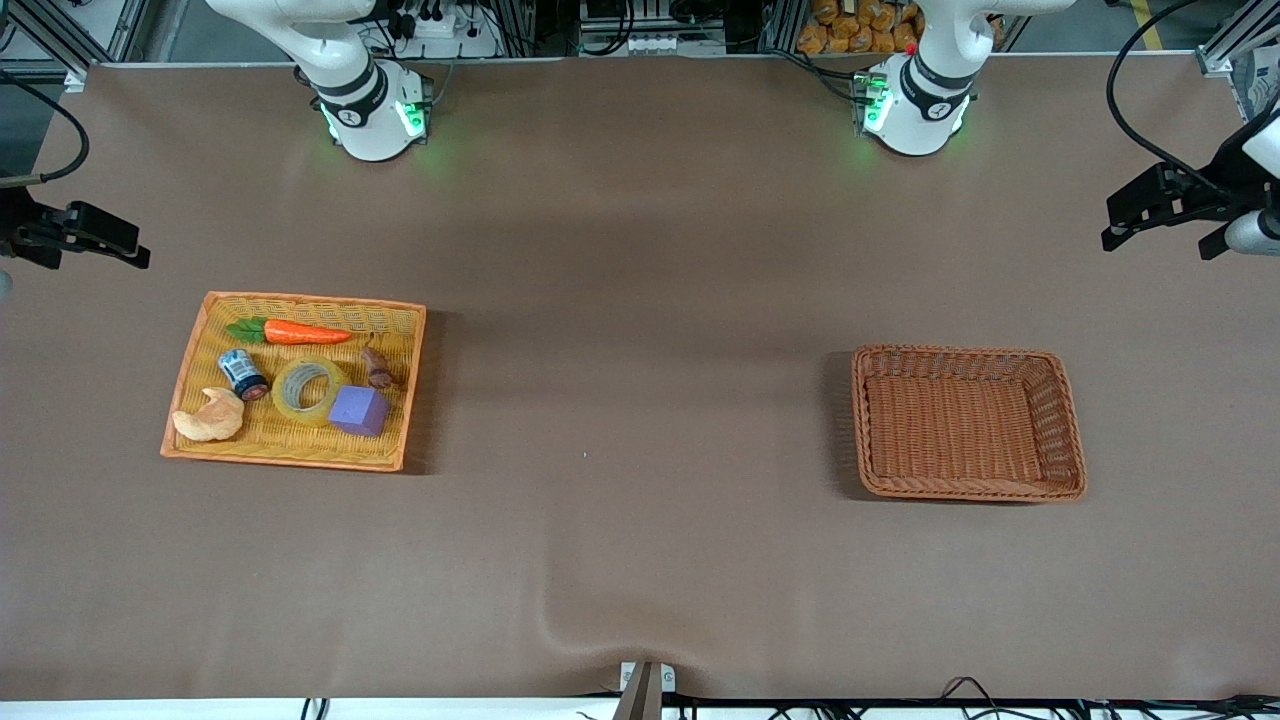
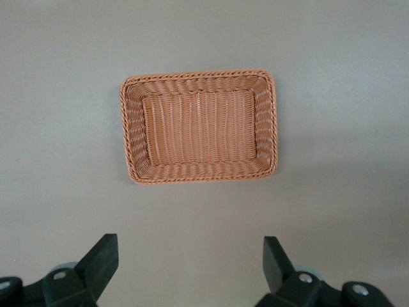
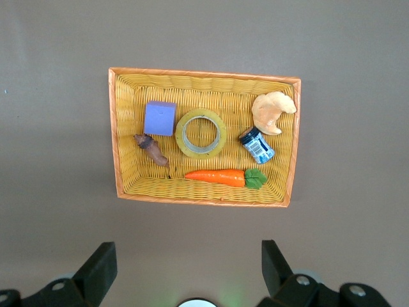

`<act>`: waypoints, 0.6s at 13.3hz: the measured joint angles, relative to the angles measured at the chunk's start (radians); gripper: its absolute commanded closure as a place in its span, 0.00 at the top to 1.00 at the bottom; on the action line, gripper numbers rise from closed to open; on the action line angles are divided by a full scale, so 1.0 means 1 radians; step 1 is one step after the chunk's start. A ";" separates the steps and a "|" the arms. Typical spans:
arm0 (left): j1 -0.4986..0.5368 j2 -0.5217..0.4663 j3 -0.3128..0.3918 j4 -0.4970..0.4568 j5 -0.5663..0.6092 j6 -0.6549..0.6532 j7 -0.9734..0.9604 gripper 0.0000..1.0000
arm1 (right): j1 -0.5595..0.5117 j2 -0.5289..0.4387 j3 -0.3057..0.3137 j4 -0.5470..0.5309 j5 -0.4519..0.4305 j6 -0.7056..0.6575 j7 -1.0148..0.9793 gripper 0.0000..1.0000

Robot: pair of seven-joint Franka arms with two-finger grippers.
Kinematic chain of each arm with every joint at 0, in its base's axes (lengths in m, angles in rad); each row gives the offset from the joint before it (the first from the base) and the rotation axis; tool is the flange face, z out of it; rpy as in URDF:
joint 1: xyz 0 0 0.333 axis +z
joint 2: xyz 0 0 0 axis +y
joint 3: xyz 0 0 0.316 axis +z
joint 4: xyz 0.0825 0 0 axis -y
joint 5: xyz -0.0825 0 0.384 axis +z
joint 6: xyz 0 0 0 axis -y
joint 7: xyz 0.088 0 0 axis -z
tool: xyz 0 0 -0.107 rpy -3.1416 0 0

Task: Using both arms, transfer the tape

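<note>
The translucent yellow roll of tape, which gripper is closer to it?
Right. The right gripper hangs open by the yellow tray's end of the table, near the tape; the left gripper hangs open at the brown basket's end.

We see the tape (image 1: 305, 390) hemmed in inside the yellow tray (image 1: 212, 320): the purple cube (image 1: 359, 410) touches it, and the small can (image 1: 243, 373) sits just beside. Its top and hollow core lie open from above. The brown basket (image 1: 1066, 400) holds nothing.
</note>
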 measured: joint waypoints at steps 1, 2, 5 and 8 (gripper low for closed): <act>0.000 0.000 0.000 0.000 0.000 0.000 0.000 1.00 | 0.000 0.000 0.000 0.000 0.000 0.000 0.000 1.00; 0.000 0.000 -0.001 0.000 0.000 0.000 0.000 1.00 | 0.000 0.000 0.000 0.000 0.000 0.000 0.000 1.00; 0.000 0.001 -0.001 0.002 0.000 0.000 0.000 1.00 | 0.000 0.000 0.000 0.000 0.000 0.000 0.000 1.00; 0.000 0.010 0.001 0.009 0.010 0.000 0.000 1.00 | 0.001 0.000 0.003 0.000 0.001 0.001 0.000 1.00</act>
